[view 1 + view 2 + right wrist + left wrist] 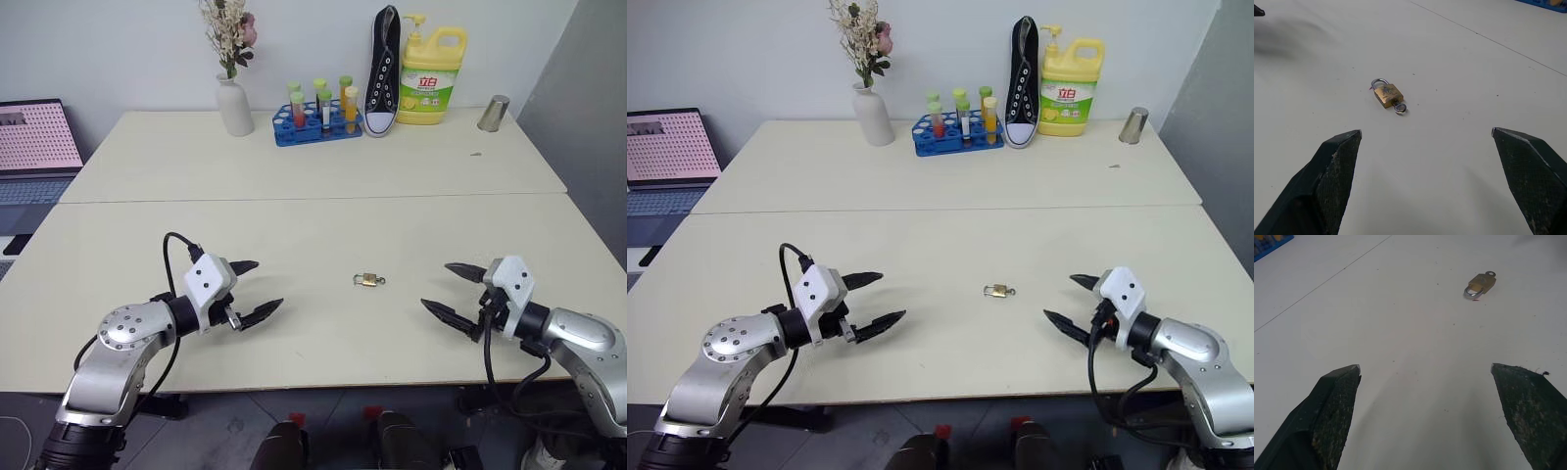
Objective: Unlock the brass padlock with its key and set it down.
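The brass padlock (pixel 367 280) lies flat on the cream table (pixel 313 166), slightly below and right of the centre of the left eye view. Its silver shackle points toward the left of the frame. The key (pixel 1399 106) sits in the base of the lock body, with its round head projecting toward the right of the frame. Nothing touches the padlock.

The left gripper (pixel 260 290) hovers over the table in the lower left of the frame, well apart from the padlock. Its two black fingers are spread wide and hold nothing. The fingertips point toward the padlock.

The right gripper (pixel 441 288) hovers in the lower right of the frame, also well apart from the padlock. Its fingers are likewise spread wide and empty, and point toward the padlock from the opposite side. The padlock lies between the two grippers, somewhat nearer the right one.

In both wrist views, bare table shows between the fingertips, with the padlock beyond them.

Along the far edge of the table, in the upper part of the frame, stand the following:
- a white vase (pixel 234 106) with dried flowers;
- a blue rack (pixel 315 123) of coloured tubes;
- a black sneaker (pixel 383 70) propped upright;
- a yellow detergent bottle (pixel 432 76);
- a metal cup (pixel 493 114).

A laptop (pixel 34 147) sits at the upper left edge of the frame.
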You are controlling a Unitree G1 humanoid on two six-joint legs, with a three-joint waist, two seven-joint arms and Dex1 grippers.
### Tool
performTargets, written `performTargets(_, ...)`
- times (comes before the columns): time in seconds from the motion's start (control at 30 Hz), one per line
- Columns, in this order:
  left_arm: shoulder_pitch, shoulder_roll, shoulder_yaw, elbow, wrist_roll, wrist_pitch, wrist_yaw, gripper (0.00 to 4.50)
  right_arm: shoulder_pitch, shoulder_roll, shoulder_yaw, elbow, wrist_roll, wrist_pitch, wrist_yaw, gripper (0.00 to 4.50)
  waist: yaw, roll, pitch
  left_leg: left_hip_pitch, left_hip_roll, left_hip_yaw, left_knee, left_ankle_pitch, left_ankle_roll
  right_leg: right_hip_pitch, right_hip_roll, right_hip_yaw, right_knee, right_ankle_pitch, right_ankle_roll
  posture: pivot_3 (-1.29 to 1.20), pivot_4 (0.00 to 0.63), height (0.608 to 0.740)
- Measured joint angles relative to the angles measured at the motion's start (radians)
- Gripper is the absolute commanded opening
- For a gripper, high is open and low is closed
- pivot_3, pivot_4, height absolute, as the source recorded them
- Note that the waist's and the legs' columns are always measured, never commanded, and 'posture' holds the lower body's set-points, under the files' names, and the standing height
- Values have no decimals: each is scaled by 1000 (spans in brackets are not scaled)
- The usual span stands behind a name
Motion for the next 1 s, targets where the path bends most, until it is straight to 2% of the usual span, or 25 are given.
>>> performTargets(0.43, -1, 1, -8, -16, -7, -3, -45, 4500, 5, 16, 1, 24, -2, -22, 20, 4459, 0, 0, 0, 0, 0, 0, 0, 0, 0, 0, 0, 0, 0, 0, 0, 0, 150, 740)
performTargets(0.63, -95, -12, -11, -9, -122, 89, -104, 4500, 23, 38, -4, -23, 48, 69, -11, 4459, 2, 0, 0, -1, 0, -1, 0, 0, 0, 0, 0, -1, 0, 0, 0, 0, 150, 740)
performTargets(0.8, -243, -61, -132, 96, -61, 40, -146, 4500, 80, 27, -20, -141, 94, 169, -46, 4459, 4, -1, 0, -1, -1, 0, 1, 0, 0, 0, 0, 0, 0, 0, 0, 0, 150, 740)
performTargets(1.0, -445, -187, -316, 360, 79, -105, -224, 4500, 96, 40, -42, -303, 148, 354, -187, 4459, 3, -2, 0, -1, -1, -1, 1, 0, 0, 0, 0, -1, 0, 0, 0, 0, 150, 740)
